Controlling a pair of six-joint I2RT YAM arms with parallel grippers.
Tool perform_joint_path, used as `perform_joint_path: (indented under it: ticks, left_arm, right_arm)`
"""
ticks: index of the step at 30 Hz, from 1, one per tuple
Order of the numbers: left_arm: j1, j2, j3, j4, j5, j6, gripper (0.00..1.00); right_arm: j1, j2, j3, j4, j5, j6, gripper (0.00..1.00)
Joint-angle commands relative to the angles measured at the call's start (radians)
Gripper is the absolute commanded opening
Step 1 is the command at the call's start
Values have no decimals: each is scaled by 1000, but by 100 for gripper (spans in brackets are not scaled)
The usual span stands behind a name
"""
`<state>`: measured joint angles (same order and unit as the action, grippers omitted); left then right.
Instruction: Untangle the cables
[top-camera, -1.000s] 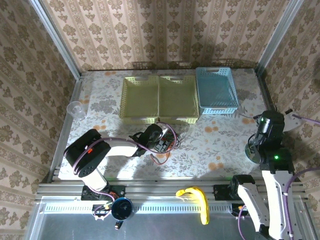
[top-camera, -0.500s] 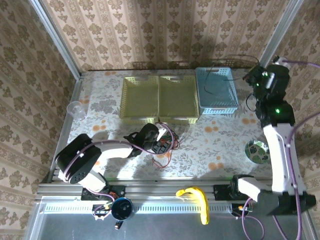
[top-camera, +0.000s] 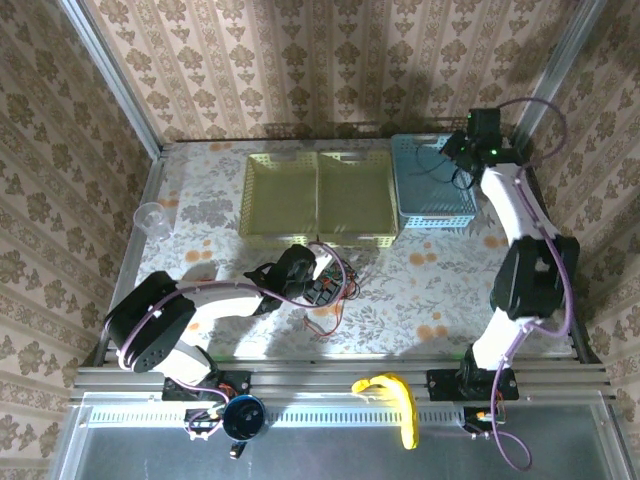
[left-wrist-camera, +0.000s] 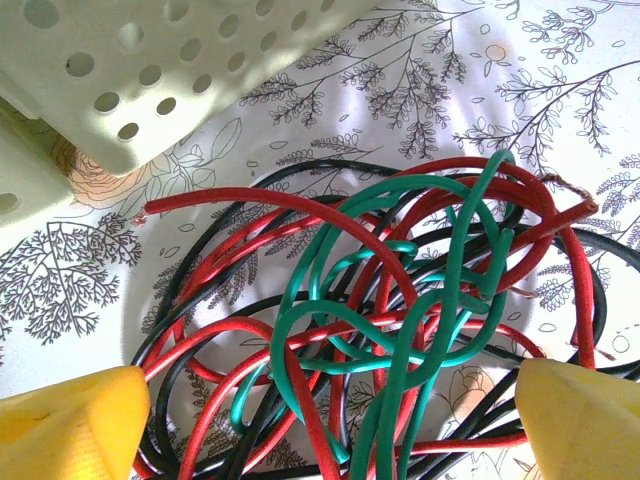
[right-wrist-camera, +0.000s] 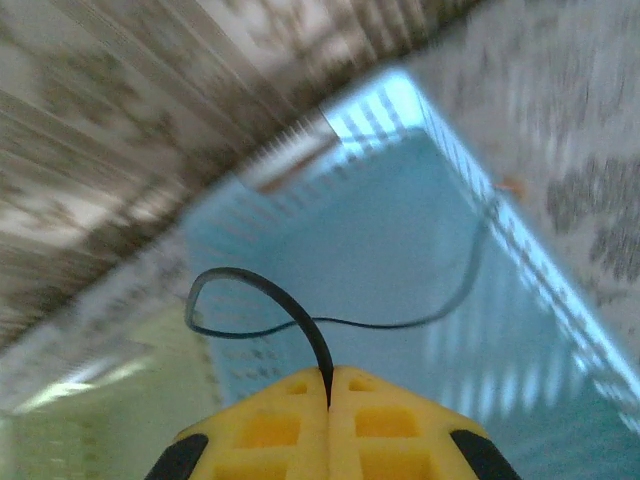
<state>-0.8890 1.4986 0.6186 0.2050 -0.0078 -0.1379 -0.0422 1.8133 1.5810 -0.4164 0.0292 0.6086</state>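
One black cable (right-wrist-camera: 312, 340) is pinched in right gripper (right-wrist-camera: 329, 388).

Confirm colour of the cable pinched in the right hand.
Black cable; clearest in the right wrist view, held by the right hand.

The table (top-camera: 440, 290), in its flowery cloth, is carrying a cream basket (top-camera: 280, 200) at the far middle, with a second cream basket (top-camera: 355, 200) touching its right side and a blue basket (top-camera: 432, 222) sitting just beside that. A clear cup (top-camera: 151, 218) is standing alone near the left edge. The cables (top-camera: 325, 290), red, green and black, are lying knotted on the cloth just in front of the cream pair.
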Motion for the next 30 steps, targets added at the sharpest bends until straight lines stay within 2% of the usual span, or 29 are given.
perform_joint_path:
  ticks: [1, 2, 4, 7, 13, 15, 19, 25, 30]
  left_arm:
    - [3, -3, 24, -24, -15, -4, 96]
    - [3, -4, 24, -25, -17, -6, 96]
    - [2, -9, 21, -24, -24, -9, 96]
    - [5, -13, 22, -20, -27, -10, 97]
    - [7, -5, 41, -14, -22, -12, 97]
    - [7, -8, 45, -13, -19, -18, 97]
    - [17, -27, 40, -5, -19, -33, 98]
    - [31, -66, 16, -10, -50, -45, 99]
    - [35, -100, 0, -27, -91, -33, 99]
  right_arm:
    - [5, 71, -25, -85, -80, 71, 23]
    - [5, 74, -50, -73, -84, 89, 34]
    - [11, 46, -111, -38, -58, 110, 46]
    - [26, -47, -199, 2, 14, 118, 54]
    - [103, -307, -400, 45, 119, 85, 57]
    - [164, -388, -462, 44, 123, 58, 57]
    - [358, -526, -589, 40, 89, -18, 58]
    - [648, -577, -734, 43, 69, -14, 59]
    - [767, -550, -763, 32, 105, -23, 60]
